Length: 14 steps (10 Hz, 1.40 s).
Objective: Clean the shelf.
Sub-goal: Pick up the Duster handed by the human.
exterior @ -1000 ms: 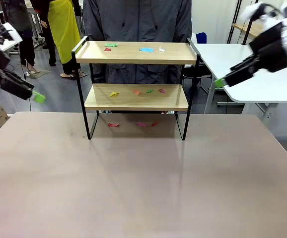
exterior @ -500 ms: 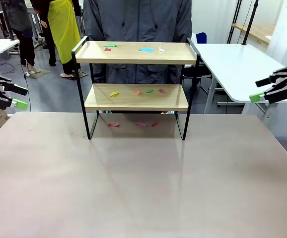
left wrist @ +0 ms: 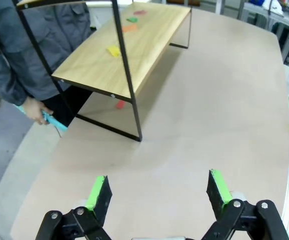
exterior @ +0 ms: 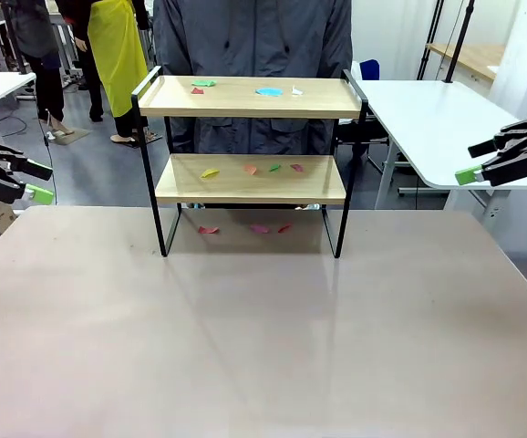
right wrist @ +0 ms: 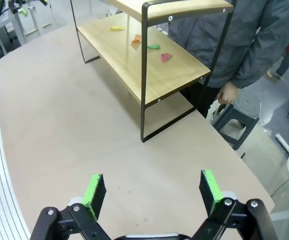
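Observation:
The shelf (exterior: pixel 236 99) stands at the table's far middle, two light wooden boards in a black frame. Small coloured paper scraps (exterior: pixel 268 91) lie on its top board, more scraps (exterior: pixel 250 169) on the lower board, and a few (exterior: pixel 259 228) on the table beneath. My left gripper (exterior: pixel 37 181) hovers open off the table's left edge, far from the shelf. My right gripper (exterior: pixel 475 161) hangs open off the right side. The left wrist view shows its open gripper (left wrist: pixel 157 190) facing the shelf (left wrist: pixel 134 45). In the right wrist view the open gripper (right wrist: pixel 152 192) faces the shelf (right wrist: pixel 154 75).
A person (exterior: pixel 245 36) stands just behind the shelf; one hand (left wrist: pixel 34 107) holds a turquoise thing, the other hand (right wrist: pixel 228 92) hangs by a stool (right wrist: pixel 239 120). A white table (exterior: pixel 446 119) stands at right. The beige tabletop (exterior: pixel 263 328) spreads in front.
Both arms have swung outward: the left gripper moved left and the right gripper moved right and down. Both stayed open, and over the last half second they barely shifted.

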Motion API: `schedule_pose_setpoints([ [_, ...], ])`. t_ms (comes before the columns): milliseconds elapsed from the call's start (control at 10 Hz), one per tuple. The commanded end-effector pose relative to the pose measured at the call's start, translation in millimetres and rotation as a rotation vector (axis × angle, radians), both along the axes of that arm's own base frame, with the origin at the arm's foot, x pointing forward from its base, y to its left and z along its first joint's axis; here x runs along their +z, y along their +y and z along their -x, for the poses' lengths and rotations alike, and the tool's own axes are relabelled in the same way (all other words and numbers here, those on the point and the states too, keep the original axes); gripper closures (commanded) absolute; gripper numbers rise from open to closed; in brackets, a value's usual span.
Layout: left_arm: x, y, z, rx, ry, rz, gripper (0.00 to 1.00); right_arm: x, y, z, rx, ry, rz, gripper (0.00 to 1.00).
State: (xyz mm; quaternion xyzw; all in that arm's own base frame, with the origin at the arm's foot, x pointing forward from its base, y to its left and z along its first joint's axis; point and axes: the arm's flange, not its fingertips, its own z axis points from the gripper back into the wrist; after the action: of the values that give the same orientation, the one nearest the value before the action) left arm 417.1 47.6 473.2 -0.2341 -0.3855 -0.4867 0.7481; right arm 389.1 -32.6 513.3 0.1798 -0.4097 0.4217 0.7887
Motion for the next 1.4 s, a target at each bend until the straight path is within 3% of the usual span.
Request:
schedule_pose_setpoints([
  [0,-8.4,17.2,-44.1,-0.009,-0.040,0.100,0.00,-8.1,-31.4,-37.0,0.009,0.058,-0.109,0.00],
  [200,-38.8,46.9,-90.3,-0.055,-0.008,0.229,0.00,-32.6,-72.4,-76.3,0.032,0.037,-0.205,0.00],
  [300,-54.8,60.8,-110.3,-0.101,-0.022,0.315,0.00,-48.2,-89.9,-94.8,0.100,0.032,-0.272,0.00],
  [600,-102.9,90.7,-144.1,-0.174,-0.162,0.478,0.00,-102.1,-111.3,-132.8,0.229,-0.049,-0.312,0.00],
  [900,-129.7,107.0,-154.9,-0.218,-0.225,0.575,0.00,-125.6,-120.3,-149.1,0.276,-0.123,-0.357,0.00],
  [1300,-131.6,106.9,-156.4,-0.226,-0.253,0.626,0.00,-131.8,-134.0,-152.0,0.259,-0.147,-0.389,0.00],
])
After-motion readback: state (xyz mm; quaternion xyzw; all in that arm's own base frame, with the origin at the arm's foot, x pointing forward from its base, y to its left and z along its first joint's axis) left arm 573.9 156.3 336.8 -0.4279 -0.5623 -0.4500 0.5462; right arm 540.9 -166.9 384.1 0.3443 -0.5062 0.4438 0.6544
